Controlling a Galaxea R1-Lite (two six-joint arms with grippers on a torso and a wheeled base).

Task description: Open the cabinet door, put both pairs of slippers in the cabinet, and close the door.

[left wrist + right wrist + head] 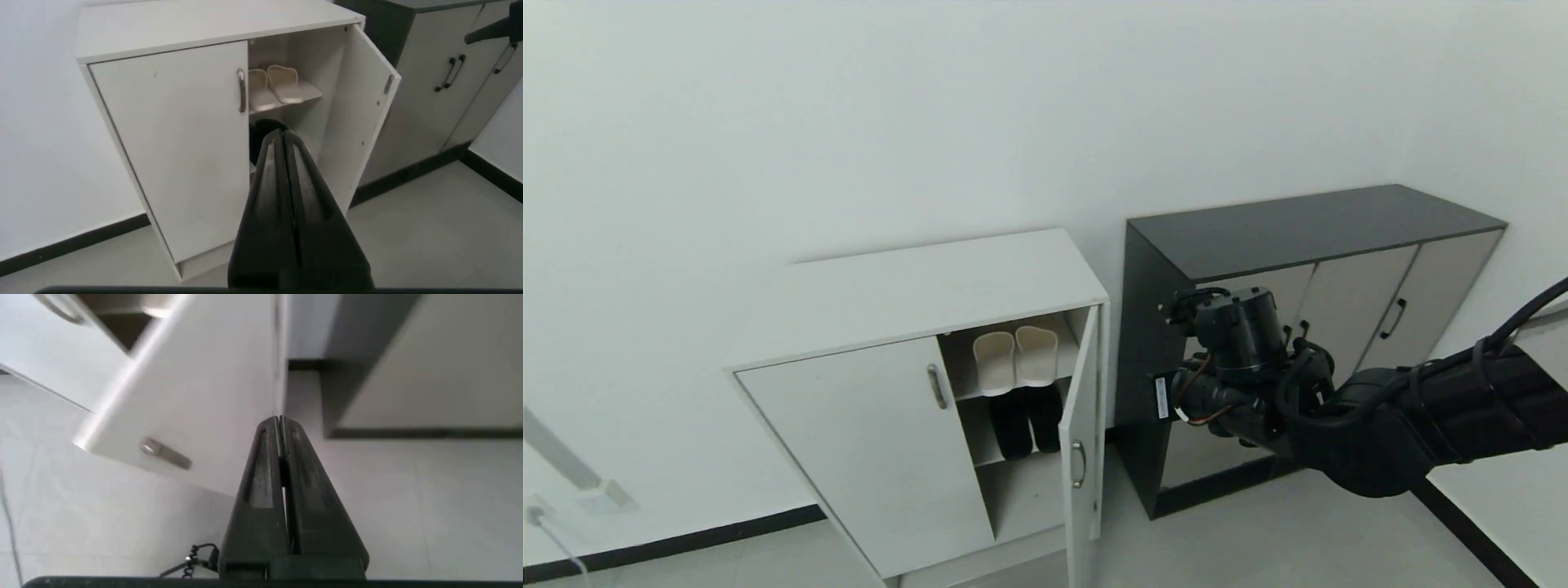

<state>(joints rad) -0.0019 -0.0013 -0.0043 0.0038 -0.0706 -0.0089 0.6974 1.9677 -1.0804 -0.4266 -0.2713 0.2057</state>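
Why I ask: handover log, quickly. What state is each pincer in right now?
Left pincer: closed, holding nothing.
Right pincer: closed, holding nothing.

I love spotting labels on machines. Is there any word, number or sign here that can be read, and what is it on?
White sticker on the right arm: print too small to read.
White cabinet, dark cabinet, pale slippers, black slippers: no writing visible.

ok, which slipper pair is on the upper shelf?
The cream pair. The black pair sits one level lower, directly beneath it, inside the white cabinet.
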